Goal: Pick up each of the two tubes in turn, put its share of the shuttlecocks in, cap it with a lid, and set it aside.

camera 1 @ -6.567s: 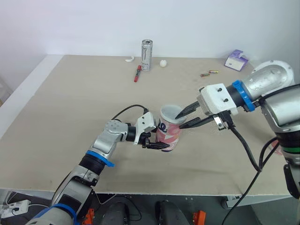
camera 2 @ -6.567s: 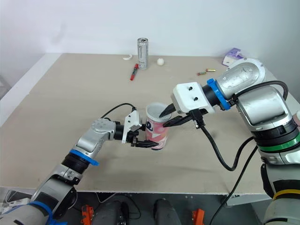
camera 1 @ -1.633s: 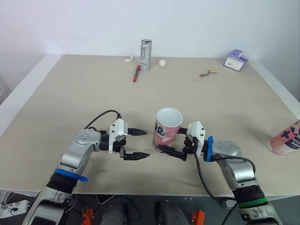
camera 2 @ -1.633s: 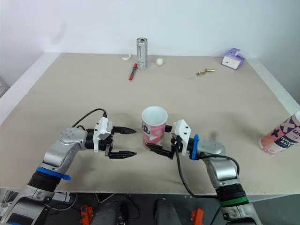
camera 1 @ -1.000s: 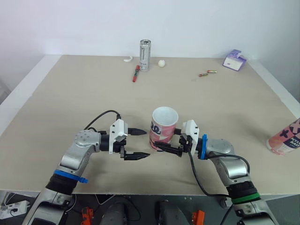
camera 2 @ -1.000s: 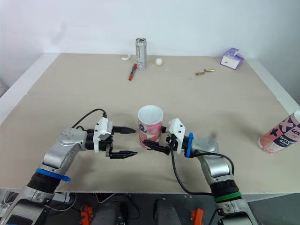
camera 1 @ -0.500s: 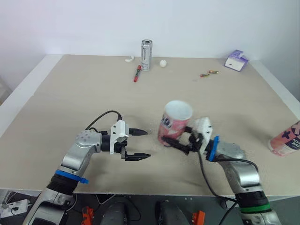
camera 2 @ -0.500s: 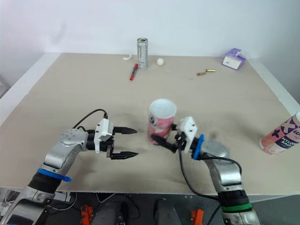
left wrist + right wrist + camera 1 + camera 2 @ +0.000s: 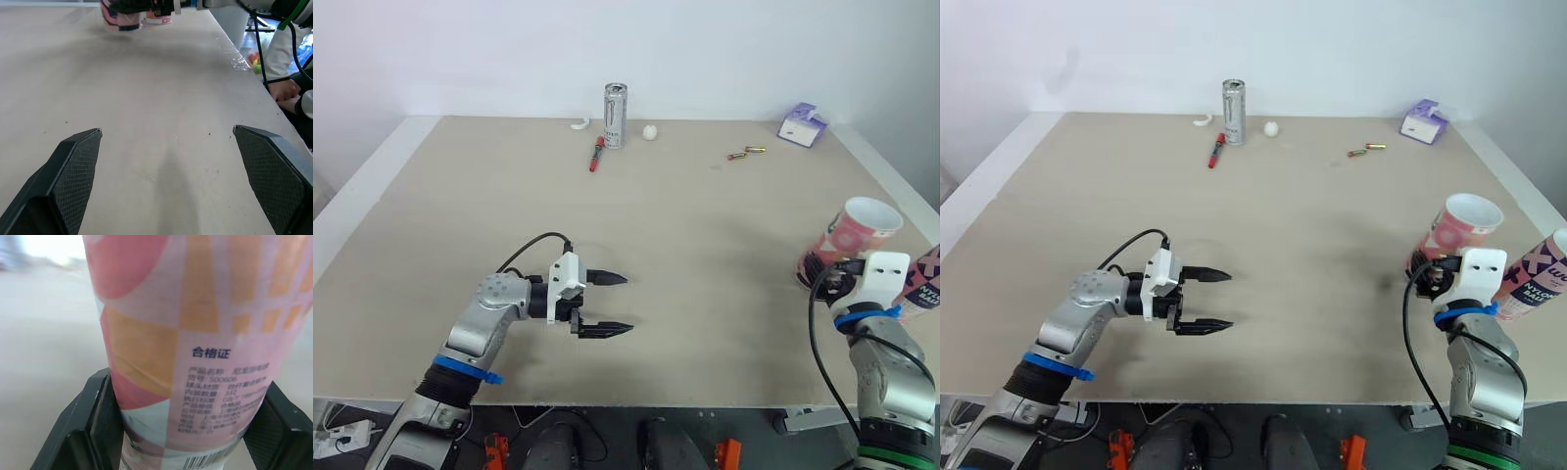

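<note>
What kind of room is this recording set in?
Probably a robot test lab: a plain table against a bare white wall, stray props such as a can and marker, and a person's hand beside it.

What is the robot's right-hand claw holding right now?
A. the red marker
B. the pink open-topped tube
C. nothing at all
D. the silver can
B: the right gripper is closed on either side of the pink tube, near its base.

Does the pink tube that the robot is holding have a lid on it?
No, the pink tube, clamped in the right gripper, shows an open white mouth at its top with no lid on it.
</note>
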### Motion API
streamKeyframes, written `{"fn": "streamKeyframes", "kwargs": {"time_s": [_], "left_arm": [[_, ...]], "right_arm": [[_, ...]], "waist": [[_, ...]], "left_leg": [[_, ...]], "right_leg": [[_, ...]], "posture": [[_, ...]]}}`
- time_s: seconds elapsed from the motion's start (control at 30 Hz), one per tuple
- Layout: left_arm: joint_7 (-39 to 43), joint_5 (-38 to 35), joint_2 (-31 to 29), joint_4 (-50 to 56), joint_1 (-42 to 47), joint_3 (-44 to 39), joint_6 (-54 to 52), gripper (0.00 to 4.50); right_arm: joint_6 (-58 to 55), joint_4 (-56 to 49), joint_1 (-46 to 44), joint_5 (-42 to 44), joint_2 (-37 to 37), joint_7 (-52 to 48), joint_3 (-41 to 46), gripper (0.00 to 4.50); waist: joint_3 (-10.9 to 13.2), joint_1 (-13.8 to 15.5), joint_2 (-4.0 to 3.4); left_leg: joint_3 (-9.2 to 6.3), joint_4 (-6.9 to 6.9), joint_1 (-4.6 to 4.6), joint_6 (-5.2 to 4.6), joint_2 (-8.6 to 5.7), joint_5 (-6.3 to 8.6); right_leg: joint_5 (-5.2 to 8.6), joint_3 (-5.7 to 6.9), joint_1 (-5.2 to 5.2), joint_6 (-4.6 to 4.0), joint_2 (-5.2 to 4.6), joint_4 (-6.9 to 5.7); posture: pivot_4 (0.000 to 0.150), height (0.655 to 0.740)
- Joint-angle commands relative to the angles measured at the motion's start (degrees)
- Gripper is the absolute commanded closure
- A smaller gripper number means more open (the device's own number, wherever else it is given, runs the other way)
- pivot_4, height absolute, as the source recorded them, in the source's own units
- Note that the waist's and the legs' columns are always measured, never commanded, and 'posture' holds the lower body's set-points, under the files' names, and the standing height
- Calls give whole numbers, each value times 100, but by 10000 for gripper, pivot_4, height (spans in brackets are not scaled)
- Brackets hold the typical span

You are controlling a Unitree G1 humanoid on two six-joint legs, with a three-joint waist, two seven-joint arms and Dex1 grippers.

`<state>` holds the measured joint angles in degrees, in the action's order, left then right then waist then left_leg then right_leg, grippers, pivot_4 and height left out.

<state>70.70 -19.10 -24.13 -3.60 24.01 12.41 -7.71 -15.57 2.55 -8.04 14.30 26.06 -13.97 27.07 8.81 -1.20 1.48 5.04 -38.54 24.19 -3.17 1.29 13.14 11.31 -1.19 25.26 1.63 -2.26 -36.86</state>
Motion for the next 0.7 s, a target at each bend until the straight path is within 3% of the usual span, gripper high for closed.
{"fn": "streamKeyframes", "kwargs": {"time_s": [0.03, 0.17, 0.3, 0.53, 0.7], "left_arm": [[9, -72, 10, 182, 87, -27, 16, 0], [-22, -71, 1, 223, 52, -29, 6, 0], [-36, -50, -16, 210, 49, -30, 4, 0], [-7, -36, -46, 203, 33, 0, -3, 0], [-65, -59, -32, 149, 73, -37, -67, 0]], "right_arm": [[246, 203, -151, -71, 112, 253, 180, 12201], [228, 390, -194, 23, 110, 174, 131, 12201], [141, 225, -52, 29, 87, 162, 63, 762], [-249, -681, 561, 180, -105, 278, 102, 265], [-861, -2208, 1400, 581, -422, 406, 224, 265]], "waist": [[0, -2, -1], [-1, 1, -1], [-1, 1, -1], [-2, 3, -6], [-6, 6, -17]], "left_leg": [[1, 0, -2, 0, 1, 0], [-1, -1, -3, -5, 0, -3], [2, -1, -3, -5, 0, -3], [-3, 7, -1, -5, 0, -3], [-12, 9, -1, -5, 2, -3]], "right_leg": [[0, -4, -1, 1, 3, -1], [-2, -9, -4, 5, 6, -1], [-3, -14, -4, 7, 5, 0], [4, -16, -1, 7, 8, -1], [7, -10, -2, 6, 9, -2]], "posture": [[1500, 7400], [1500, 7400], [1500, 7400], [1500, 7400], [1500, 7400]]}}
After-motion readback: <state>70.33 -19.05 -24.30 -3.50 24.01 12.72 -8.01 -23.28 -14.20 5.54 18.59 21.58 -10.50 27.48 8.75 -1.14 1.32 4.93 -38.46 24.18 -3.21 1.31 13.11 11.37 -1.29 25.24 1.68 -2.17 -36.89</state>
